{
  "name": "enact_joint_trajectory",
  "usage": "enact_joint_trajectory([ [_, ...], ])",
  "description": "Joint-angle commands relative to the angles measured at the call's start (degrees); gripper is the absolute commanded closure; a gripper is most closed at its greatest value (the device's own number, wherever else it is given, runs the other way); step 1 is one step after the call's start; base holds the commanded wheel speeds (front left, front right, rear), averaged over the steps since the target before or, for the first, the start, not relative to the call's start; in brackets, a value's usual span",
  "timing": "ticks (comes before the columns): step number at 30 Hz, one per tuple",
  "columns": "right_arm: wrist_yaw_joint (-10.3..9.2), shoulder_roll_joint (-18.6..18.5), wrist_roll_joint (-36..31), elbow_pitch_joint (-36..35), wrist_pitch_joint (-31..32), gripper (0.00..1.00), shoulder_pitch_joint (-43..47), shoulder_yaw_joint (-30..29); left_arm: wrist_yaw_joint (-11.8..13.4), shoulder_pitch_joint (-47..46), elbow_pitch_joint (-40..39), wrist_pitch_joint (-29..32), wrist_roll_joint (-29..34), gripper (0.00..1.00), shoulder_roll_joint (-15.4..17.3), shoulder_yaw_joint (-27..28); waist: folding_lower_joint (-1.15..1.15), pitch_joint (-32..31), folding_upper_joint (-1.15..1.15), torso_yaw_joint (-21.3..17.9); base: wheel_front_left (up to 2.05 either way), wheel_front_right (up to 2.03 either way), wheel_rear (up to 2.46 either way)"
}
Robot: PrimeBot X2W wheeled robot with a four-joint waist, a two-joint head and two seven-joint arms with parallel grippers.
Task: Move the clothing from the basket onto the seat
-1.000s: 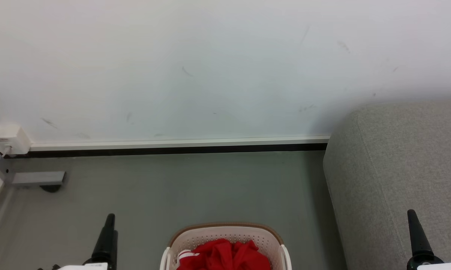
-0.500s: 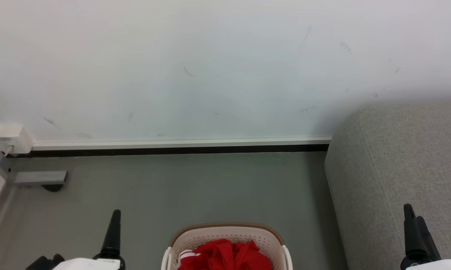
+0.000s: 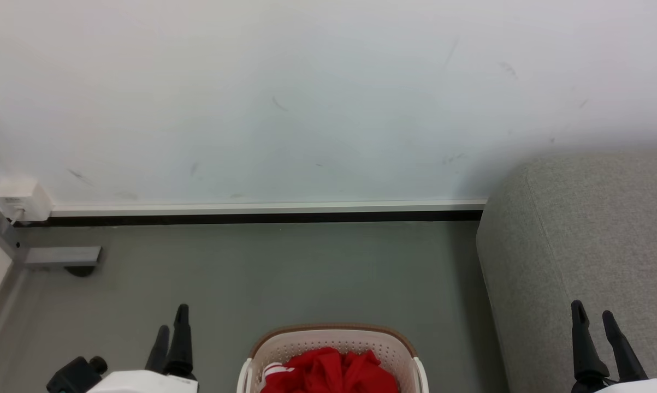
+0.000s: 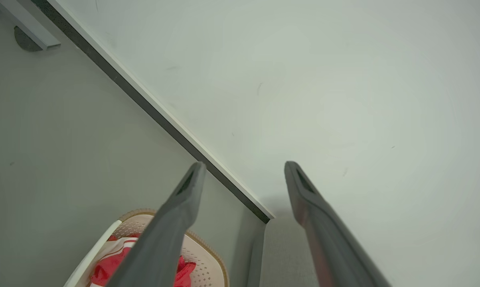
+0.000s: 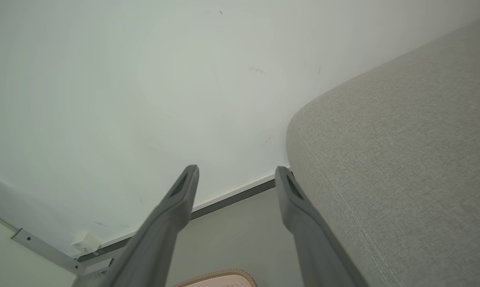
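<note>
Grey smooth floor (image 3: 284,273) meets a pale, scuffed wall (image 3: 306,82) along a white skirting (image 3: 262,207) with a dark line beneath it. The clothing (image 3: 328,374), soft crumpled bright red fabric with a bit of white stripe trim at its left, lies heaped in the basket (image 3: 306,343) at the bottom middle of the head view; the basket is cream plastic, its wall dotted with small holes, its curved rim brown and woven-looking, with a white handle at each side; it stands on the floor, apart from the seat (image 3: 579,234), a bulky light grey block of coarse-weave upholstery at the right, with a rounded corner and a stitched seam. The left gripper (image 3: 172,317) is over the floor just left of the basket, its two long dark tapered fingers apart, with nothing between them; the right gripper (image 3: 593,308) shows against the seat's fabric, its fingers spread likewise. At the far left a small white box (image 3: 21,197) sits on the wall above a grey metal bar (image 3: 60,255).
</note>
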Motion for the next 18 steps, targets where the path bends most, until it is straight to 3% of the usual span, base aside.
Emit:
enact_joint_trajectory([
  [1,0.13,-0.86,-2.14,-0.3,-0.58,0.0,-1.1,0.42,0.14,-1.26,-0.71,-0.61,2.56,0.0,0.46,-0.02,0.0,0.0,0.0,0.05,0.0,0.0,0.0],
  [18,0.15,-2.3,-13.62,1.96,-3.36,0.0,-1.15,3.43,-1.08,-1.73,-0.06,-3.4,22.43,0.0,0.92,-0.87,0.0,-0.18,0.0,0.6,0.0,0.0,0.0],
])
